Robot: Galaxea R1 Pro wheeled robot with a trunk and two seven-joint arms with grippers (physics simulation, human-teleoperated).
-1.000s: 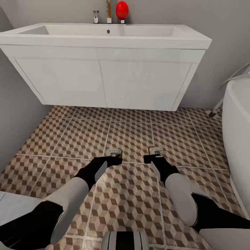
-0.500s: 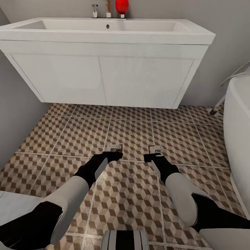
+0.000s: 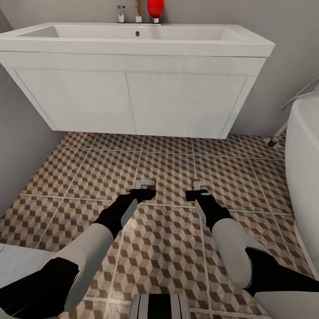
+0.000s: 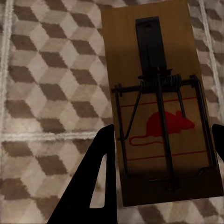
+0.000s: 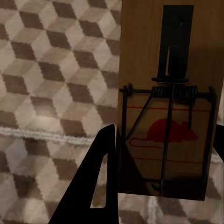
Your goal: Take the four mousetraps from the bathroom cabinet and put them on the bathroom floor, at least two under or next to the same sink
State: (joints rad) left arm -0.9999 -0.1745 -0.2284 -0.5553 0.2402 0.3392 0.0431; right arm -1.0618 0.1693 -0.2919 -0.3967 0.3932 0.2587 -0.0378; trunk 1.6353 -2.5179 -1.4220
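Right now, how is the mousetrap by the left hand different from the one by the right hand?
In the head view, the left mousetrap shows a brown edge; the right mousetrap looks paler. The left one lies nearer the sink's middle, the right one nearer the bathtub. Both are wooden with a red mouse.

The head camera is looking forward and down from above both arms, taking in the sink (image 3: 133,42) against the far wall and the bathroom floor (image 3: 88,177) before it. Each wrist camera is looking along its gripper's fingers, close to the tiles, seemingly almost straight down. The left wrist view is sharing the left mousetrap (image 4: 156,107) (image 3: 146,183) with the head view; the right wrist view, the right mousetrap (image 5: 168,116) (image 3: 200,183).
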